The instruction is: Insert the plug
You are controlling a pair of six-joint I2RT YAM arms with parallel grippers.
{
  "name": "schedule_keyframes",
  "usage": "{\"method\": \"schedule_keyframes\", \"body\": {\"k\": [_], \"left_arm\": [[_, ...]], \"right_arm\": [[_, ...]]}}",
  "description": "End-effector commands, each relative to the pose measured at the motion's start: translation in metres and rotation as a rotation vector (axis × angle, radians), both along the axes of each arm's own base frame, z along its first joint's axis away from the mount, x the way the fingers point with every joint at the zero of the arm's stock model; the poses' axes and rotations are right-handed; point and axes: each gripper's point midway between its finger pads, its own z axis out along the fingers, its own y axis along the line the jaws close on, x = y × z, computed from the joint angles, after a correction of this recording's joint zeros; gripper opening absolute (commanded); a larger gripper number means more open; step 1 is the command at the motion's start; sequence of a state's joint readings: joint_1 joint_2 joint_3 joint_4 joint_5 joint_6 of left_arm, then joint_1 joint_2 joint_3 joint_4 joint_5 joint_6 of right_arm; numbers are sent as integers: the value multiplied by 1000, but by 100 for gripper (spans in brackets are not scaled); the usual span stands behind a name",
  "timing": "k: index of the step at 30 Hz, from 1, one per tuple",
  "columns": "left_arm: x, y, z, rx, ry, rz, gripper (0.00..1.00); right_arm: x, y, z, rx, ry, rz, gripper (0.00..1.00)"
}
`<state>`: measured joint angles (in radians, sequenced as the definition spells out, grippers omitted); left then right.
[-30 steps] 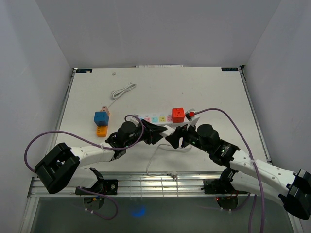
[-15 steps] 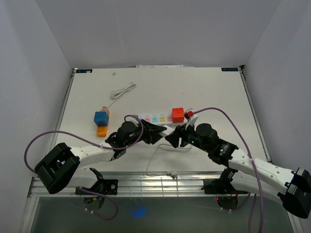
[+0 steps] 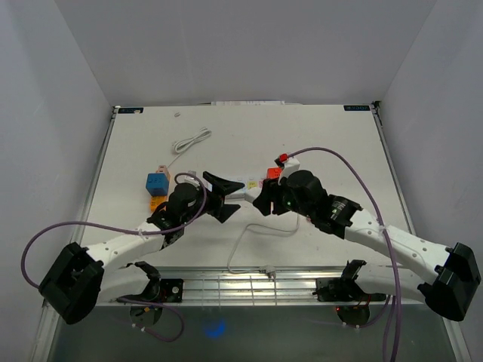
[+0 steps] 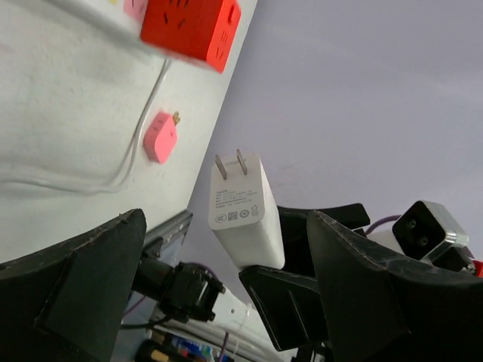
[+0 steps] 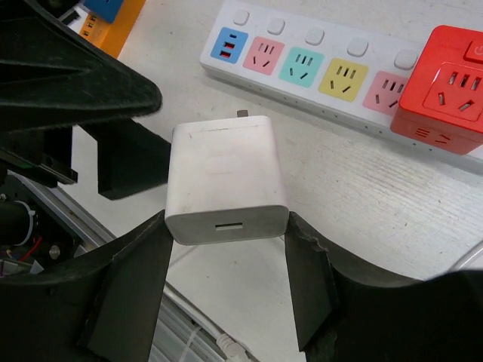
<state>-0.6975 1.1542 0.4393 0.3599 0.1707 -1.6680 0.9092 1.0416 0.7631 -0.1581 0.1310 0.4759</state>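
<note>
Pinching the white charger (image 5: pixel 226 170) in the right gripper (image 5: pixel 226 220) near the power strip (image 5: pixel 302 64); holding the left gripper (image 4: pixel 226 219) spread wide beside that strip.

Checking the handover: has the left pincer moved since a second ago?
Yes. The left pincer has opened and drawn left, closer to the blue adapter cube.

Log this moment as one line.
left gripper: open, empty | right gripper: holding white charger | status: prongs toward power strip, not inserted
</note>
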Motion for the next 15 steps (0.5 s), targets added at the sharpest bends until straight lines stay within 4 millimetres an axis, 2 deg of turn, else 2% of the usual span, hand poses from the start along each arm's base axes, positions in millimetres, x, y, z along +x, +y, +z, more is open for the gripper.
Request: {"method": "schedule_keyframes", "body": {"k": [1,3,4,5,6,9,13,14,15], "left_arm": [[21,37,9,112,-68,128,98],[27,52,18,163,-116,178,98],[28,62,10,219,-96,206,98],[38,74,21,259,-148,272,98],[37,82,14,311,-130,290,98],[43,102,13,392,-163,372,98],[48,116,7,449,-185,432,98],[49,118,4,462,-187,437,98],[51,120,4,476,-190,447,98]], "right_arm": [[7,-1,25,-23,36,-56,33],[13,1,21,-72,76,-75,33],[14,0,34,-94,97,-80,33],[19,3,24,-149,142,-89,32],[21,5,24,-180,165,-89,32],[27,15,25,-287,253,-70,31],[39,30,20,-394,339,-31,30],[44,34,2,-457,385,-24,30],[47,35,15,-483,389,-8,30]]}}
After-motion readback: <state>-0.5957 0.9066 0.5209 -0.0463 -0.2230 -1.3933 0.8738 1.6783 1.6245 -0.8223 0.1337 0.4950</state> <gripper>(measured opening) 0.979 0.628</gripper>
